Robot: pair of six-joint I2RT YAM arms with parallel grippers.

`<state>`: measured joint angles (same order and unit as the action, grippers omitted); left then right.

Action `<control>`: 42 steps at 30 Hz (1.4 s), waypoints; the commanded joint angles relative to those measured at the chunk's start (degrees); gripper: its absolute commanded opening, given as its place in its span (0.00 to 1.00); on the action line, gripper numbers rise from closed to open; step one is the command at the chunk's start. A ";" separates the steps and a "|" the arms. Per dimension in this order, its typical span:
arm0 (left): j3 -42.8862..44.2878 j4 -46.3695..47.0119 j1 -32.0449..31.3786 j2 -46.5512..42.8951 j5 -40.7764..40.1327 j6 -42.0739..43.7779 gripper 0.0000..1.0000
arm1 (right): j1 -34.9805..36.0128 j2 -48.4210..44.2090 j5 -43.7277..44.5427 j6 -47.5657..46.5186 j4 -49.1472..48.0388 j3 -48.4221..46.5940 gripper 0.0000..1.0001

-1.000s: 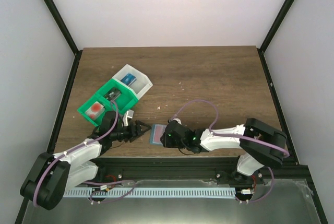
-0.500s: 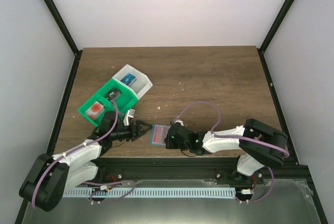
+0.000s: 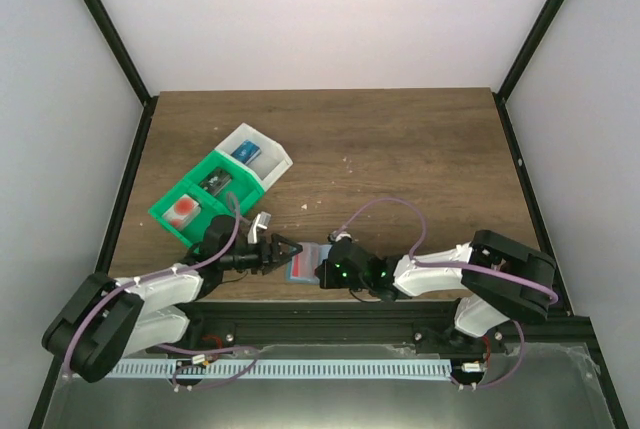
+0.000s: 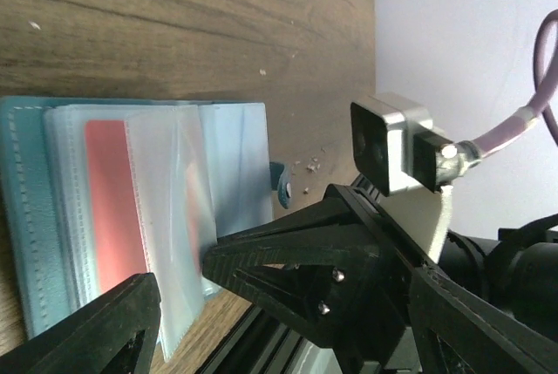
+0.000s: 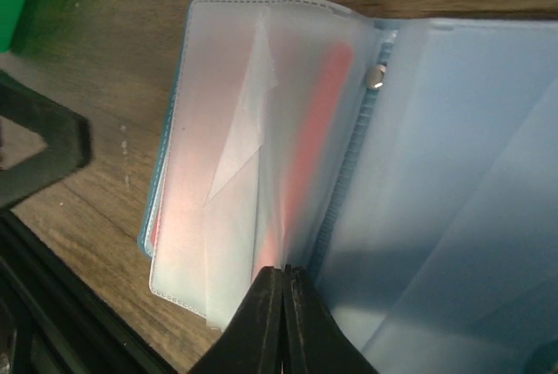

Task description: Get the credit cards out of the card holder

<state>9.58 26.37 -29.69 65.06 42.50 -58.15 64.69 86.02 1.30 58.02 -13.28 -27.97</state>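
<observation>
The card holder [image 3: 303,261] lies open on the worktop [image 3: 400,149] near its front edge, between my two arms, with its clear sleeves [image 5: 235,156] fanned upward. One credit card [image 5: 316,143] shows as a red patch through the frosted plastic and is not yet out. My right fingers [image 5: 268,313] are clenched tip to tip at the near edge of the sleeves. My left fingers [image 4: 96,335] are spread wide, just beside the holder's left edge and touching nothing. I judge the step in hand to be separating a sleeve to expose the card. The next move calls for a firm hold on the holder with one arm while the other draws the card along its pocket. Whether a sleeve leaf is pinched between the right tips cannot be made out. The number of cards is hidden by the overlapping plastic. The green-and-white tray [image 3: 215,189] stands apart, behind my left arm.
</observation>
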 commanded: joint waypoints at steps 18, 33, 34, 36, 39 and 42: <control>-0.83 9.83 -2.27 8.95 -2.60 -0.63 0.76 | -0.28 0.02 -4.29 -2.00 -5.24 -0.25 0.02; -1.14 12.88 -3.58 11.47 -2.14 -2.59 0.75 | -0.26 -1.72 -4.34 -2.06 -2.53 -1.04 0.19; -0.99 13.03 -3.82 11.49 -2.16 -2.78 0.75 | -0.26 -2.30 -4.30 -2.07 -2.08 -0.99 0.20; -0.71 13.10 -4.26 11.56 -2.07 -3.16 0.75 | -0.29 -3.54 -3.63 -1.88 -1.20 -0.60 0.22; -0.12 13.13 -5.14 11.50 -2.22 -3.84 0.75 | -0.27 -6.21 -1.55 -0.92 -0.39 0.96 0.23; 0.69 13.03 -6.15 11.45 -2.35 -4.60 0.75 | -0.28 -9.17 1.14 0.27 0.29 2.70 0.23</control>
<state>8.73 37.30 -34.61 76.23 40.16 -61.80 64.64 80.38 -1.80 56.69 -14.83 -27.24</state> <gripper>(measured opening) 0.751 0.230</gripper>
